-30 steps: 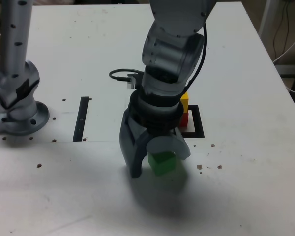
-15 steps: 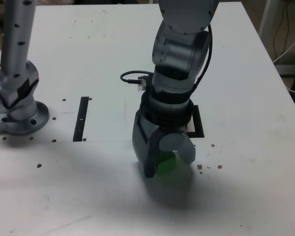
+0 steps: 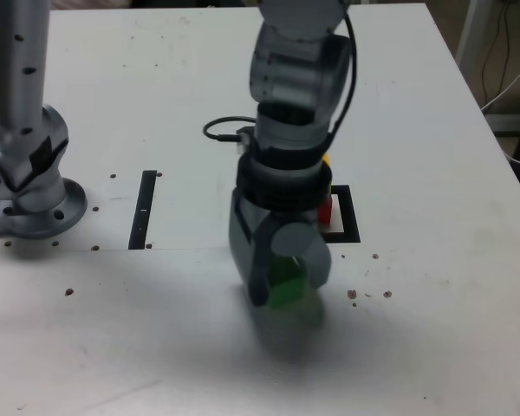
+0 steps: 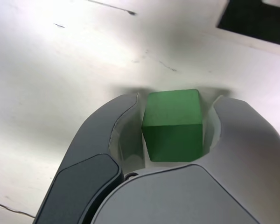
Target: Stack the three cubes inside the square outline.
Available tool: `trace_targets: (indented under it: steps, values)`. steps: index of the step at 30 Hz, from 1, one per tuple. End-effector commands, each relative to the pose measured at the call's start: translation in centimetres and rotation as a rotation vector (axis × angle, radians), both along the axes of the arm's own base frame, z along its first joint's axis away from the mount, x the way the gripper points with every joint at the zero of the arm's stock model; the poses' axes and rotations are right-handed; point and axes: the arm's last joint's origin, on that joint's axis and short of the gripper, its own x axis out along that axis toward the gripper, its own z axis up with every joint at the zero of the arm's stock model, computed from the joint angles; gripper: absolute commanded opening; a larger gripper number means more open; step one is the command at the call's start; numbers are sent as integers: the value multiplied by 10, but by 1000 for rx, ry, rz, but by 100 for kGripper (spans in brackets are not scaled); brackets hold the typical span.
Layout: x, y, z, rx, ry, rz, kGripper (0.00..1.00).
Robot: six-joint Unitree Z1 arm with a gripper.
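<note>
1. I have the grey two-jawed tool down on the white table, pointing at the surface, with the small solid green cube sitting between its jaws. In the wrist view both jaws lie right against the cube's sides, nearly closed. I judge they are gripping it, though the cube looks to be resting on the table, not lifted.
2. I read the low, straight-down pose as deliberate: the jaws straddle the cube on two opposite faces, so it should come up level and go down flat on a stack.
3. The flat black square outline with a white centre lies just behind the tool, towards the exterior view's right. Only its right side and near corner show past the arm.
4. Inside that outline I see a small red cube, and a sliver of a small yellow cube above it, apparently stacked on it. The arm hides most of both, so I cannot confirm how squarely they sit.
5. My judgement: two cubes are placed and the green one is the last to go.
6. The thin black strip on the exterior view's left holds nothing.
</note>
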Motion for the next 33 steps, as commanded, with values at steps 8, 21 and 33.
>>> trace_targets:
  steps: [8,21,33]
  values:
    - [-12,5,9,8,-3,-18,17]
    - [-39,30,97,50,-29,-62,17]
    - [-19,90,143,52,-122,-115,17]
